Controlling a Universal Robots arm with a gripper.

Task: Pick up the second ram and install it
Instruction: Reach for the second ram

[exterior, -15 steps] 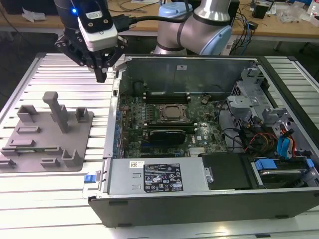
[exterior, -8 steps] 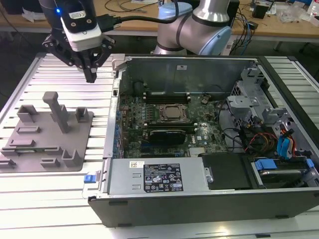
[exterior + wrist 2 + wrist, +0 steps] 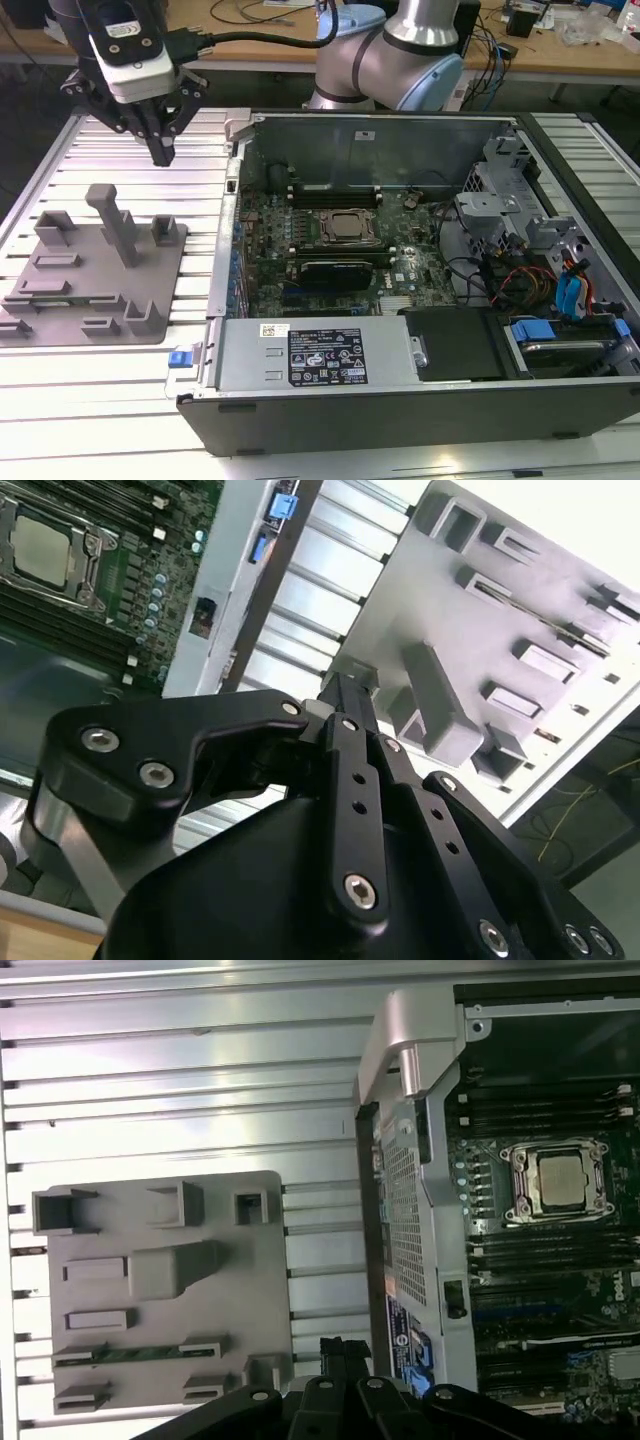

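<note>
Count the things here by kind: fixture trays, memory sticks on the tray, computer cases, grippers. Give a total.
Grey plastic fixture tray: 1
Thin green memory stick lying in the tray: 1
Open grey metal computer case: 1
Black robot gripper: 1
Total: 4

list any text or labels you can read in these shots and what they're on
Black label on the power supply: print too small to read.
White sticker beside it: too small to read.
Blue and white sticker on the case wall: too small to read.
</note>
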